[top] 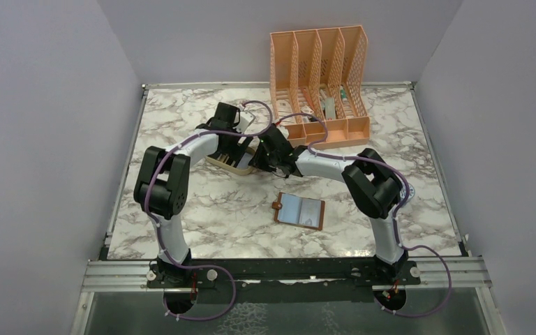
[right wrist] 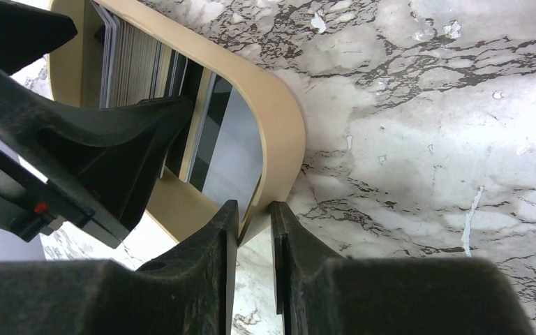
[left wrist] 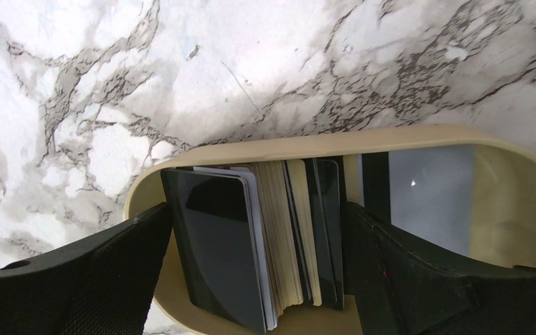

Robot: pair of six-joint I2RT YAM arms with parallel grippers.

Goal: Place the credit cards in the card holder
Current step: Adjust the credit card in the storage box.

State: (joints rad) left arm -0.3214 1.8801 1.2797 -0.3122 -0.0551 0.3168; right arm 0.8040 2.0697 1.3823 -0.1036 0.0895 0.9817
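- The left gripper (left wrist: 257, 213) reaches to the middle of the marble table (top: 202, 216), left of centre, and hangs over a beige oval tray (left wrist: 307, 139).
- Its fingers (left wrist: 77, 279) stand wide apart, one on each side of a stack of cards. Each sits just beside an outer card, but I cannot tell whether either one touches.
- The credit cards (left wrist: 223, 244) stand on edge inside the tray, packed side by side. A dark card faces left, pale and gold-toned edges sit in the middle, and more dark cards are on the right.
- A pale grey card (left wrist: 429, 195) leans in the right part of the tray, right up against another card.
- The right gripper (right wrist: 254, 207) meets the same tray from the right, at its rounded right end.
- Its fingers (right wrist: 209, 279) are drawn close together with the tray's wall pinched between them, one inside the rim and one outside.
- In the right wrist view, a finger of the left gripper shows inside the tray beside the cards.
- The card holder (top: 299, 211) lies open and flat on the table, nearer than the tray and to its right, well apart from the cards and both grippers.
- Its shiny bluish pockets face up and its brown snap tab sticks out on the left.
- A peach mesh file organiser (top: 321, 77) stands at the far edge of the table, right of centre. A few items sit in its slots, too small to make out.
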